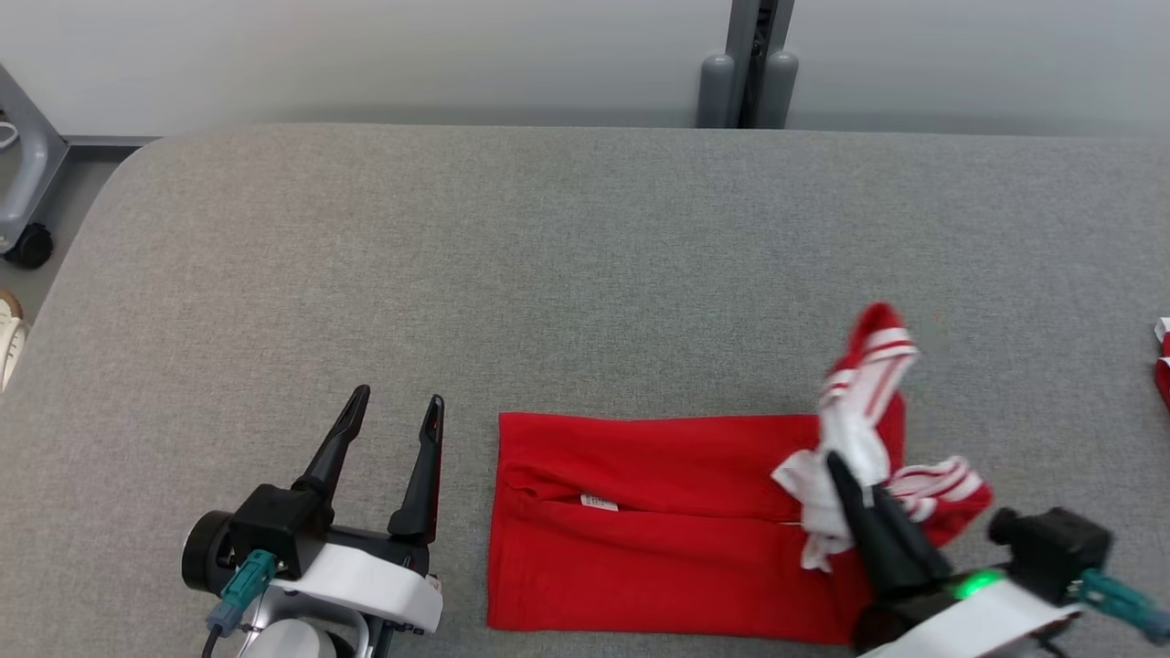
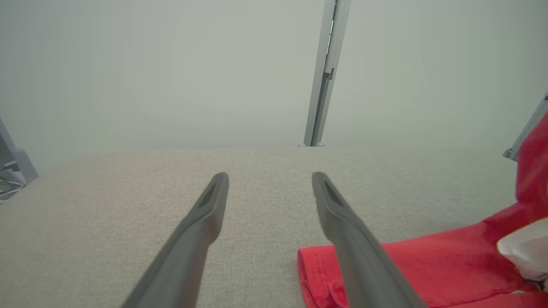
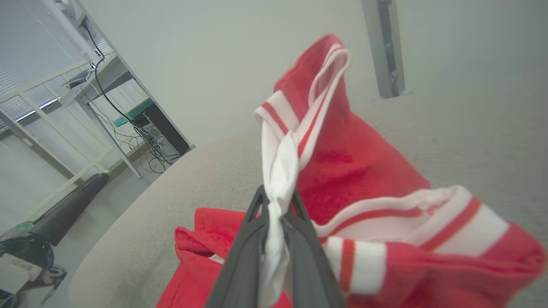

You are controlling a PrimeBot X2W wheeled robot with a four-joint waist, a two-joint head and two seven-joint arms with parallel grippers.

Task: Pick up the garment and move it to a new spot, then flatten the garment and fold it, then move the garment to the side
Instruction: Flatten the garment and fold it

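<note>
Head view: right tool point(image 1: 836, 461) clamps garment point(image 1: 658, 539) edge; left tool point(image 1: 399, 397) apart over table point(image 1: 548, 274).

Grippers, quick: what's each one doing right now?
Left gripper: open, holding nothing.
Right gripper: shut on the white striped edge of the garment.

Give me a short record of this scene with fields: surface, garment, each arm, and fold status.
surface: grey fabric-covered table
garment: red garment with white striped trim, mostly flat near the robot
left arm: left gripper open, empty, left of the garment
right arm: right gripper shut on the white striped trim, holding the garment's right end up
fold: right end not yet laid down
</note>
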